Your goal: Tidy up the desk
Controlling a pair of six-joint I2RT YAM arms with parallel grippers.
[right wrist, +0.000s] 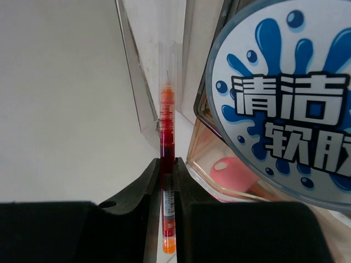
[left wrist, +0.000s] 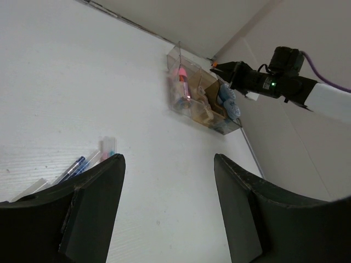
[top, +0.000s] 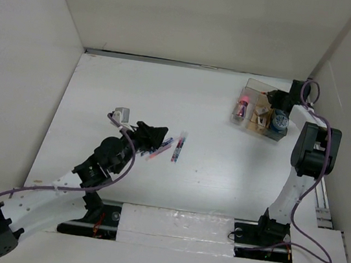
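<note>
The large flat white desk (top: 135, 93) carries everything here. Near the desk's middle and well left of the small clear plastic compartmented tray (top: 252, 85), the left gripper (top: 160, 136) hangs released, jaws apart, just beside several slim loose pens (top: 177, 146). At the tray, on the desk's far right, the right gripper (right wrist: 167, 170) is clenched on a slim red-orange pen (right wrist: 166, 109). The pen sits between its 2 fingers, next to a round blue-and-white labelled lid (right wrist: 285, 93).

Both reach out: left arm (top: 56, 190) folded at the elbow, right arm (top: 292, 187) stretched far.
The left claw (left wrist: 167, 164) gapes wide; the right claw (right wrist: 167, 167) pinches a red pen (right wrist: 166, 120).
</note>
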